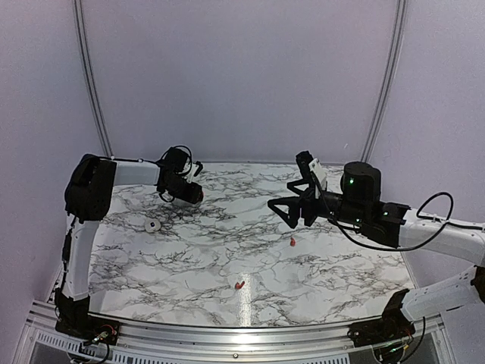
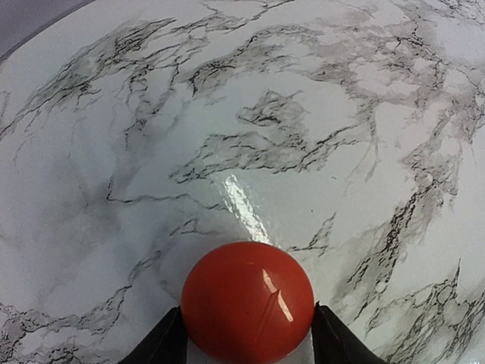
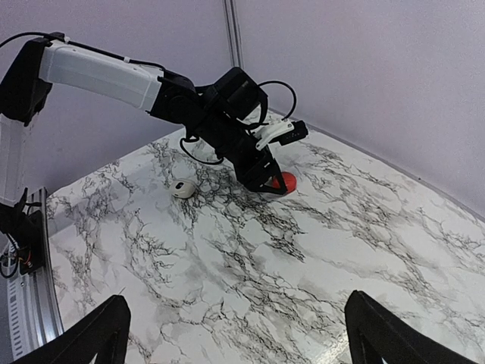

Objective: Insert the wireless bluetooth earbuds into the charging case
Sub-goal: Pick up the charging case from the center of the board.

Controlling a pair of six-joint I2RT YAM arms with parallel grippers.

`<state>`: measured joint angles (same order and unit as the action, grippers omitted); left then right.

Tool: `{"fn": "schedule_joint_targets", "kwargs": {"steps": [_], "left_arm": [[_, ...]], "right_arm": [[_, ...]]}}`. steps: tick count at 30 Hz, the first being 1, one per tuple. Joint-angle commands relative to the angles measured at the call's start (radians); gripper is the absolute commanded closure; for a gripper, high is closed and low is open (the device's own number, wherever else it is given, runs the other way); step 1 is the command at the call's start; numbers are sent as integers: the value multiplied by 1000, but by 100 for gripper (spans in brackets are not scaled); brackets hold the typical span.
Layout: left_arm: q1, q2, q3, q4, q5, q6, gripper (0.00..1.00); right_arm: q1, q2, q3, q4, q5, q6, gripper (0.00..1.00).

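The red round charging case sits on the marble table, its smooth domed top facing up. My left gripper is shut on it, one black finger touching each side. The right wrist view shows the case at the table's far side under the left gripper. From above the left gripper hides the case. Two tiny red earbuds lie loose on the table: one just below my right gripper, the other nearer the front edge. My right gripper is open and empty, above the table.
A small white object with a dark spot lies at the left, near the left arm; it also shows in the right wrist view. Purple walls enclose the table's back and sides. A metal rail runs along the front edge.
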<state>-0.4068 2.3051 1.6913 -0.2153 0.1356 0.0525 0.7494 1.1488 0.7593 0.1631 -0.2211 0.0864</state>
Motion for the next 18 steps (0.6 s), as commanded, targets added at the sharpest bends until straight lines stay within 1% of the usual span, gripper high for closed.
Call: {"fn": "schedule_joint_targets", "kwargs": {"steps": [1,3,5,7,12,16,18], "left_arm": [[-11,47,29,-91,-56,28,41],[-12,53,36,-97,-62,25,38],[-11,63,47,-98,-68,21,32],[-13,72,60,-102,-64,21,31],[-16,89,80,-103,-57,26,39],[-23,72,65,-101,-60,42,51],[-32,39,42,-96,-64,47,56]], "right_arm": [[-10,9,27,0,-18,6,1],[-10,9,30,-2,-18,6,1],[-10,9,31,-4,-21,7,1],[-10,11,34,-7,-24,9,1],[-9,8,36,-15,-24,9,1],[-9,3,35,-18,-24,9,1],[-10,2,33,-15,-25,12,1]]}}
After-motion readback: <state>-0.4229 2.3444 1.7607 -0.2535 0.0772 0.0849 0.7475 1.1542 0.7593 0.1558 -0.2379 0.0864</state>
